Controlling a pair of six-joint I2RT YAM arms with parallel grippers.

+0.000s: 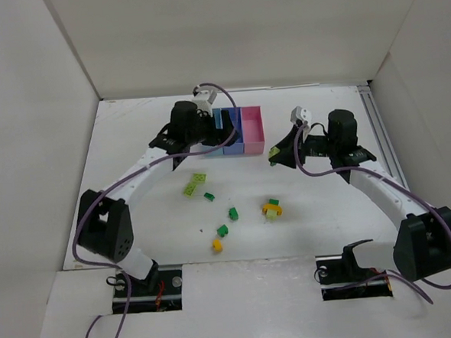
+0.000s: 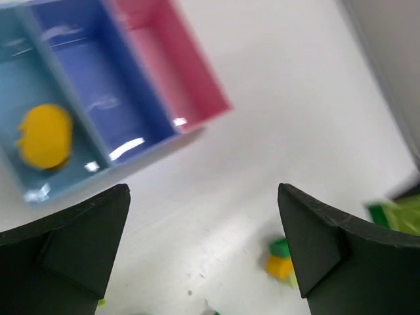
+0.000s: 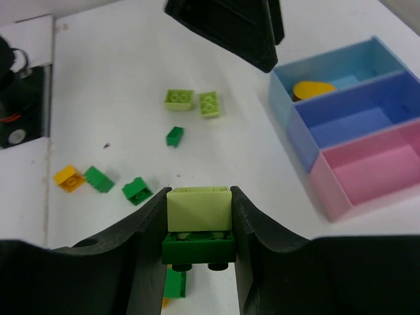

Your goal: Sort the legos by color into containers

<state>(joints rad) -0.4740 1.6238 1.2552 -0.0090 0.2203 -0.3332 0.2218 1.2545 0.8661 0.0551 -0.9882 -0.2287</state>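
Lime brick (image 3: 199,209) sitting on a dark green brick (image 3: 199,248), long axes lying crosswise between the fingers | right gripper (image 3: 199,197) is clamping both, beside the pink bin (image 3: 367,172) | left gripper (image 2: 203,197) is hanging spread wide near the light blue bin (image 2: 14,80), where a rounded yellow piece (image 2: 44,136) is lying.

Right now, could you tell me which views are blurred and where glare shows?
Left wrist view: blurred, the yellow piece in the light blue bin smeared, white glare on its floor. Right wrist view: crisp, the held bricks sharp. Top external view: even light, soft shadows.
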